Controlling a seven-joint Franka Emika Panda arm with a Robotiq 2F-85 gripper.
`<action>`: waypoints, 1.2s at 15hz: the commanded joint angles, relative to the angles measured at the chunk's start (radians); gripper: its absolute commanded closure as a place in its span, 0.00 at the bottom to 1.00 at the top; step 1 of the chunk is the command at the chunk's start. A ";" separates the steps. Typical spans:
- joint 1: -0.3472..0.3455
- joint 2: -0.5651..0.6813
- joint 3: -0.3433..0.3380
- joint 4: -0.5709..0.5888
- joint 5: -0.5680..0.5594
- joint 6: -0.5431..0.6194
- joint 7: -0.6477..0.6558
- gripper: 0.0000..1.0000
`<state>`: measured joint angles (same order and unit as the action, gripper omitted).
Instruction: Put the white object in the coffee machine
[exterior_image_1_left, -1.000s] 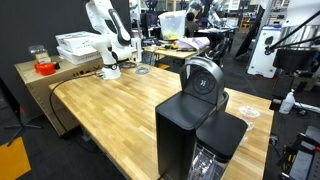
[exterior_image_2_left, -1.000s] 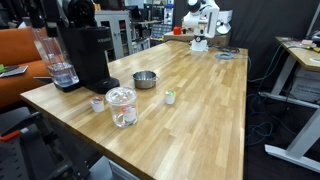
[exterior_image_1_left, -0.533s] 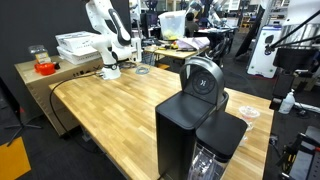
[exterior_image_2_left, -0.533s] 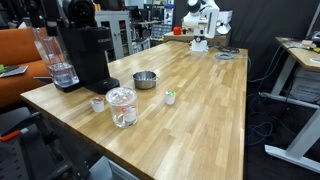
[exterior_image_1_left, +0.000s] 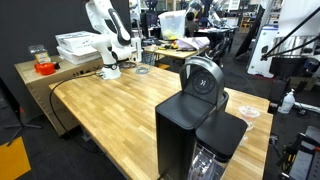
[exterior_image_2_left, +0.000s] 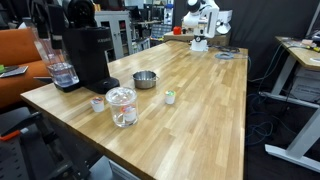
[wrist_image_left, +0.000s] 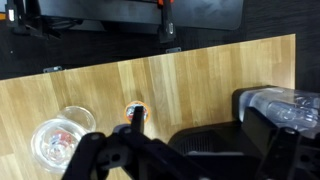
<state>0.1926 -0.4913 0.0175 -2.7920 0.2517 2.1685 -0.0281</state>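
The black coffee machine (exterior_image_1_left: 195, 120) stands at the near end of the wooden table, with its silver-ringed brew head (exterior_image_1_left: 203, 77) on top. It also shows in an exterior view (exterior_image_2_left: 85, 52) and at the right of the wrist view (wrist_image_left: 270, 115). A small white object (exterior_image_2_left: 170, 97) lies on the table, apart from the machine. A small round piece (wrist_image_left: 135, 112) shows in the wrist view; I cannot tell whether it is that object. My gripper (wrist_image_left: 185, 160) is open and empty. The arm (exterior_image_1_left: 112, 40) stands at the near end of the table (exterior_image_2_left: 205, 22), close to both.
A silver bowl (exterior_image_2_left: 145, 79), a clear glass jar (exterior_image_2_left: 122, 105) and a small pod (exterior_image_2_left: 97, 102) stand near the machine. The jar or bowl shows in the wrist view (wrist_image_left: 60, 140). A clear water tank (exterior_image_2_left: 55, 60) sits beside the machine. Boxes (exterior_image_1_left: 75, 45) sit behind another arm at the far end of the table.
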 joint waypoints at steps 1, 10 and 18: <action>-0.032 0.129 -0.044 -0.001 0.050 0.051 -0.073 0.00; -0.051 0.178 -0.032 0.009 0.049 0.055 -0.085 0.00; -0.068 0.244 0.000 0.064 -0.077 0.064 -0.041 0.00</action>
<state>0.1523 -0.3034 -0.0127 -2.7661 0.2244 2.2295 -0.0818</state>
